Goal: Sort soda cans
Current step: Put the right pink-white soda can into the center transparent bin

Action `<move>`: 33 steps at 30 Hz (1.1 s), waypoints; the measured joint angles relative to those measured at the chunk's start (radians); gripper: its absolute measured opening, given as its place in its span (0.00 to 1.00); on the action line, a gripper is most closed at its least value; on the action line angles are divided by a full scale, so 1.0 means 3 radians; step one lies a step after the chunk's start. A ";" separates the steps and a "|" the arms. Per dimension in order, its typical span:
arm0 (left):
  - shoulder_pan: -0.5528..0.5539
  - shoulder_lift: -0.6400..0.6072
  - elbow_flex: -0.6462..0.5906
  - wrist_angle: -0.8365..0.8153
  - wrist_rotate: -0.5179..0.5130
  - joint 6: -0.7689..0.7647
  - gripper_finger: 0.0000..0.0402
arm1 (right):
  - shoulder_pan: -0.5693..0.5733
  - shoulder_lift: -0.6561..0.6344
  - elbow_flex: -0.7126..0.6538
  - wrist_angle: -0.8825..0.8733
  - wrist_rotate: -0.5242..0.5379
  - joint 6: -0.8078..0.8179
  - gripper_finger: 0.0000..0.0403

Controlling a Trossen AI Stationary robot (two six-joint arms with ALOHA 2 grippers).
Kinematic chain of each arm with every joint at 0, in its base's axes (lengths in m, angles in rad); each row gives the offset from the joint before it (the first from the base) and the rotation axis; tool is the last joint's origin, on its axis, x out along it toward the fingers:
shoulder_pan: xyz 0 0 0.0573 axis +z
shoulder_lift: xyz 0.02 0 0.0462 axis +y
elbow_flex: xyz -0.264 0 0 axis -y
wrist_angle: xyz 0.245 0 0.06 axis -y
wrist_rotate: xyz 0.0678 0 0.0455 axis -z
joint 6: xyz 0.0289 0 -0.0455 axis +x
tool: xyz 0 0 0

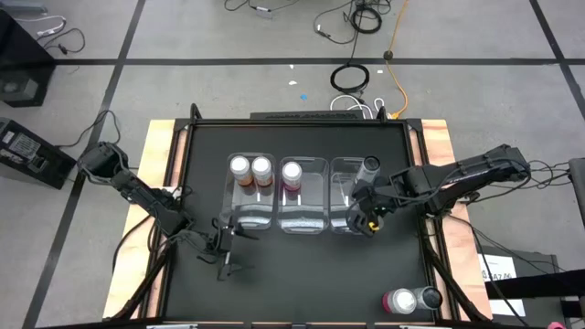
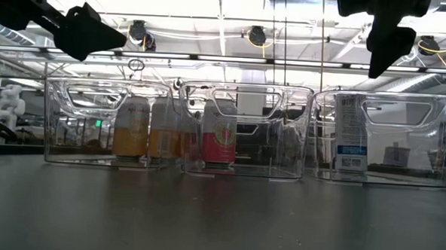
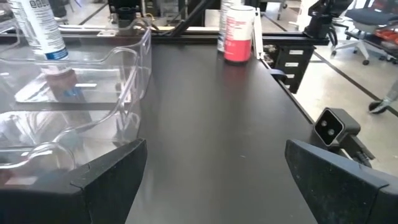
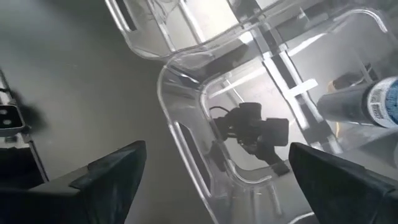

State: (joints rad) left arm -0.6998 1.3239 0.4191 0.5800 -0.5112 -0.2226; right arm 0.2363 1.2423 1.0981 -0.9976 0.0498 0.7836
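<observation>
Three clear bins stand in a row on the black tabletop, and the cans inside them are grouped by colour, which fits the sorting task. The left bin holds the two orange cans side by side. The middle bin holds one pink can. The right bin holds one grey can, standing upright at its far end. The right claw hangs over the near part of this right bin with its fingers spread and nothing between them; the wrist view looks down through the empty gap onto the bin's rim. I judge that it stands there because the grey can belongs in this bin, and the open fingers suggest the can is already released. Two cans are not yet sorted: another pink can and another grey can are close together at the near right corner of the tabletop, well apart from the bins; in the left wrist view the pink one stands upright. The left claw waits just in front of the left bin, fingers spread wide and empty. The next move would probably be a reach to the corner pair, which lies on the right arm's side.
</observation>
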 joint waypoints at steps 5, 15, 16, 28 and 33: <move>0.0000 0.0000 0.0000 0.0003 -0.0008 -0.0009 0.97 | 0.0000 0.0000 0.0000 0.0016 -0.0013 0.0173 0.96; 0.0000 -0.0001 0.0000 0.0018 -0.0008 -0.0025 0.97 | 0.0130 0.0000 0.0000 0.0084 0.0070 -0.0164 0.96; 0.0000 -0.0001 0.0000 0.0019 -0.0008 -0.0025 0.97 | 0.0189 0.0001 0.0000 0.0071 0.0111 -0.0157 0.96; 0.0000 -0.0001 0.0000 0.0019 -0.0007 -0.0023 0.97 | 0.1136 0.0736 0.0917 -0.1151 0.0534 0.0166 0.96; 0.0000 -0.0001 0.0000 0.0017 -0.0007 -0.0022 0.97 | 0.1436 0.1194 0.1569 -0.1746 0.0567 0.0256 0.96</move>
State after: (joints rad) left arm -0.6998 1.3235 0.4191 0.5850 -0.5133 -0.2293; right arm 0.6673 1.6005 1.5688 -1.5214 0.2199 0.8605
